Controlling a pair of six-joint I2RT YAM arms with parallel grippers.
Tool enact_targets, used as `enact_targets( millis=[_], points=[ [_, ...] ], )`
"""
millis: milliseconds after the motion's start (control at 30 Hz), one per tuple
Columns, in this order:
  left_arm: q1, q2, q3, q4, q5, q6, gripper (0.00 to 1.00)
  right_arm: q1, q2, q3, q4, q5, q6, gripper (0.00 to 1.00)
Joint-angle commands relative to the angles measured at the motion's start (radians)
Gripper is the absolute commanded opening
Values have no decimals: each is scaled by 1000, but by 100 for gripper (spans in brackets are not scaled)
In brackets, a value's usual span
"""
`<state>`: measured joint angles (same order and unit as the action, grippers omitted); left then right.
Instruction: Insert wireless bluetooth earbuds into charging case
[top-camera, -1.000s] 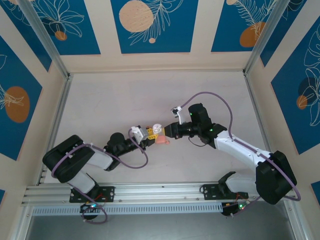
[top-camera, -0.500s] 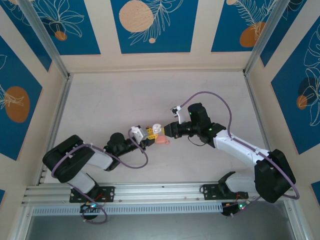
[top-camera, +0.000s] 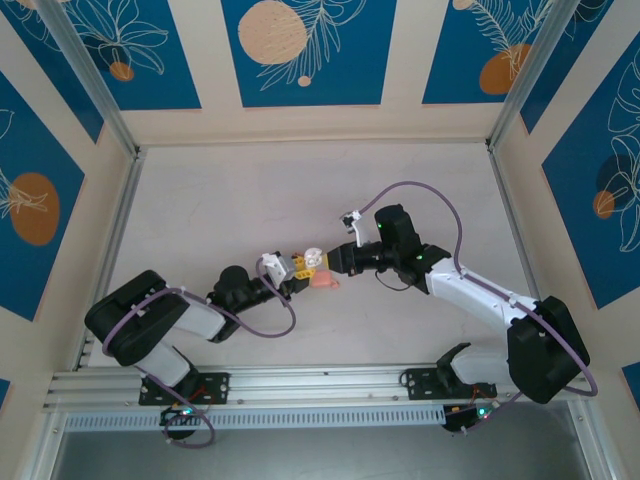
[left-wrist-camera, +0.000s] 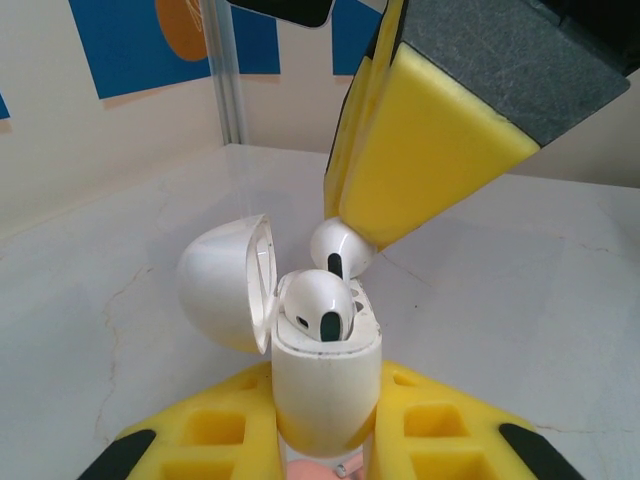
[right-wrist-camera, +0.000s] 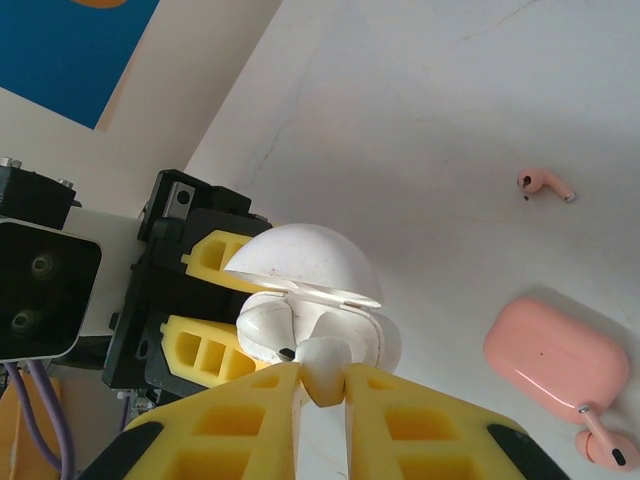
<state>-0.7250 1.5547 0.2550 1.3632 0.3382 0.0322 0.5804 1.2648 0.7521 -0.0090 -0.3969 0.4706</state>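
While pinched, earbud (right-wrist-camera: 322, 358) in right gripper (right-wrist-camera: 322, 378)

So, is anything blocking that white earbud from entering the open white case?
Nothing visible does. The white rounded charging case has its lid swung aside, and the right pincer holds the glossy white earbud at its rim.

Mid-bench (top-camera: 220, 200): left hand (top-camera: 303, 268) and right hand (top-camera: 333, 263) tip to tip, small white round item (top-camera: 313, 257) between them. Just beside them, coral-pink case (top-camera: 325, 281).
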Motion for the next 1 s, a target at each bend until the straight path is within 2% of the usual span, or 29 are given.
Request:
enact_targets(
  millis=[0, 467, 733, 967],
  points=[
    [-11, -22, -4, 39, 36, 0, 19, 7, 11, 39, 14, -25, -27, 18],
    [-11, -25, -5, 40, 52, -3, 19, 3, 21, 57, 1, -29, -51, 19],
    [-11, -25, -3, 40, 59, -4, 19, 1, 23, 59, 2, -28, -55, 22],
    [-11, -27, -3, 40, 57, -3, 19, -1, 11, 69, -8, -25, -59, 29]
  ],
)
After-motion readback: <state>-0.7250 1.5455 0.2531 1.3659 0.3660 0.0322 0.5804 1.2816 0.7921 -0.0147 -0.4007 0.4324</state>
